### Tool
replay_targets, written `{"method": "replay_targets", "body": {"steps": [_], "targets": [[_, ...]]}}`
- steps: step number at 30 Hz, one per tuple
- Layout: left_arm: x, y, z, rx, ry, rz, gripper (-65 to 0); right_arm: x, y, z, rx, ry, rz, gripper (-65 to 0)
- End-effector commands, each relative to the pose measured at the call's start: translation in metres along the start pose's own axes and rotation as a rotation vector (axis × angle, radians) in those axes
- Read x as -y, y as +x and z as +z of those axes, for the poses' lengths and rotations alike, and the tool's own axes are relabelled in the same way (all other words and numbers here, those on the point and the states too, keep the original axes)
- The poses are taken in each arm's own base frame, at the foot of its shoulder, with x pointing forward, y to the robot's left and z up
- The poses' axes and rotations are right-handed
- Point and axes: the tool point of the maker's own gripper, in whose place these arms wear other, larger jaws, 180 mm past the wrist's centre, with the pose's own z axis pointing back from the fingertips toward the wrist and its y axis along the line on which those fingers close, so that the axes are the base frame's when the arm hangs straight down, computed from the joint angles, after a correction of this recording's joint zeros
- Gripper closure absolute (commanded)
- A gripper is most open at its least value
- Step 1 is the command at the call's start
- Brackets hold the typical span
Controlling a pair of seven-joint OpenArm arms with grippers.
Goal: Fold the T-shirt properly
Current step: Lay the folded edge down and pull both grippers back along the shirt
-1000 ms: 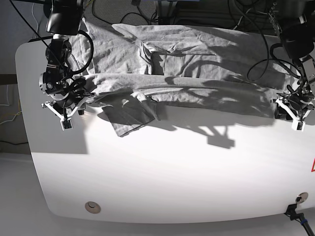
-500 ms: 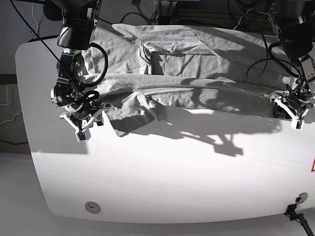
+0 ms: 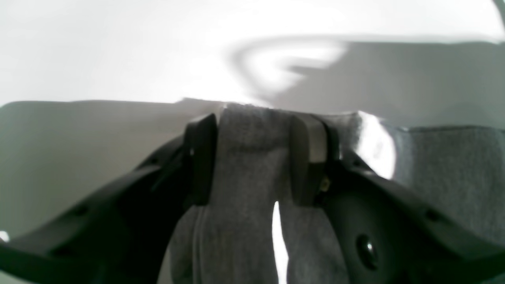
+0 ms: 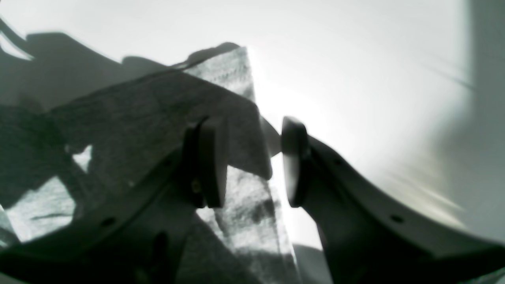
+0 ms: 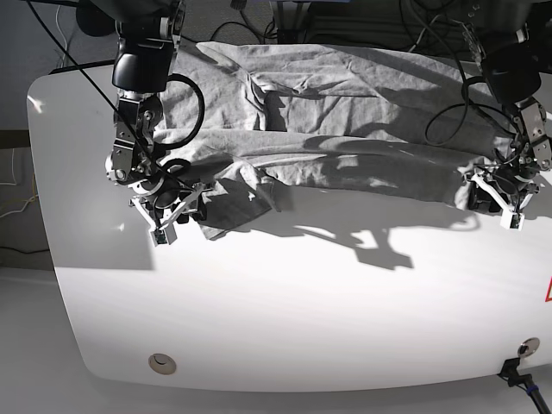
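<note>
The grey T-shirt lies wrinkled across the far half of the white table, its near part doubled over in a long fold. My left gripper is at the shirt's right edge. In the left wrist view the left gripper is part open, with a bunched strip of the T-shirt between its fingers. My right gripper sits at the crumpled flap on the shirt's left side. In the right wrist view the right gripper stands open, an edge of the T-shirt running between its fingers with a bright gap beside it.
Black cables hang behind the table's far edge. Round inserts sit in the table near the front left and front right. A red mark shows at the right border. Strong arm shadows cross the tabletop.
My right gripper has moved right and nearer, in against the shirt's left flap, which still lies much as it did. My left gripper has shifted slightly left with the shirt's edge.
</note>
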Motion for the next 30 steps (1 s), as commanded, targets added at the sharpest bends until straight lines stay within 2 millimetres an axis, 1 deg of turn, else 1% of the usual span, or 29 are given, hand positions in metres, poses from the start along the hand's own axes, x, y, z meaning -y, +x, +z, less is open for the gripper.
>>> {"method": "replay_targets", "body": {"steps": [1, 3, 6, 9, 10, 11, 13, 14, 19, 20, 21, 22, 23, 24, 25, 26, 28, 29, 30], "targets": [[-0.008, 0.015, 0.004, 0.029, 0.012, -0.015, -27.1, 0.002, -0.002, 0.000, -0.028, -0.010, 0.012, -22.4], [-0.008, 0.015, 0.004, 0.029, 0.012, -0.015, -27.1, 0.001, -0.003, -0.001, -0.029, -0.008, 0.011, -22.4], [-0.007, 0.014, 0.004, 0.029, 0.011, -0.014, -26.9, -0.010, -0.004, -0.004, -0.028, 0.009, 0.002, -22.4], [-0.006, 0.014, 0.003, 0.029, 0.010, -0.014, -26.7, -0.012, -0.005, -0.004, -0.030, 0.014, -0.001, -22.0], [-0.003, 0.014, 0.001, 0.030, 0.003, -0.009, -26.7, -0.014, -0.007, -0.005, -0.038, 0.017, -0.001, -22.0], [0.002, 0.013, -0.001, 0.033, -0.005, -0.004, -26.7, -0.018, -0.011, -0.005, -0.053, 0.026, 0.010, -22.0], [0.004, 0.012, -0.002, 0.032, -0.009, -0.001, -26.7, -0.032, -0.013, -0.008, -0.063, 0.068, 0.055, -21.8], [0.005, 0.011, -0.002, 0.030, -0.009, -0.001, -26.7, -0.035, -0.013, -0.009, -0.067, 0.077, 0.067, -21.8], [0.005, 0.010, -0.002, 0.029, -0.010, 0.000, -26.5, -0.035, -0.013, -0.008, -0.067, 0.078, 0.069, -21.5], [0.005, 0.010, -0.002, 0.029, -0.010, 0.000, -26.5, -0.034, -0.013, -0.008, -0.067, 0.076, 0.070, -20.4], [0.005, 0.010, -0.002, 0.029, -0.010, 0.000, -26.4, -0.033, -0.013, -0.008, -0.066, 0.075, 0.070, -17.4], [0.005, 0.011, -0.002, 0.030, -0.010, 0.000, -26.4, -0.033, -0.013, -0.008, -0.066, 0.075, 0.070, -12.8], [0.005, 0.011, -0.002, 0.030, -0.009, -0.001, -26.4, -0.032, -0.012, -0.008, -0.065, 0.073, 0.073, -6.7], [0.004, 0.012, -0.002, 0.032, -0.009, -0.001, -25.3, -0.032, -0.011, -0.008, -0.064, 0.071, 0.076, 0.0], [0.004, 0.013, -0.002, 0.036, -0.009, -0.002, -22.0, -0.031, -0.010, -0.008, -0.063, 0.069, 0.076, 0.0], [0.004, 0.014, -0.002, 0.038, -0.009, -0.002, -17.3, -0.033, -0.009, -0.008, -0.063, 0.073, 0.081, 0.0], [0.004, 0.016, -0.002, 0.041, -0.009, -0.002, -4.2, -0.033, -0.008, -0.008, -0.062, 0.075, 0.084, 0.0], [0.004, 0.021, -0.003, 0.051, -0.008, -0.003, 0.0, -0.033, -0.005, -0.009, -0.056, 0.075, 0.086, 0.0], [0.003, 0.025, -0.003, 0.059, -0.007, -0.004, 0.0, -0.033, 0.000, -0.009, -0.048, 0.075, 0.087, 0.0]]}}
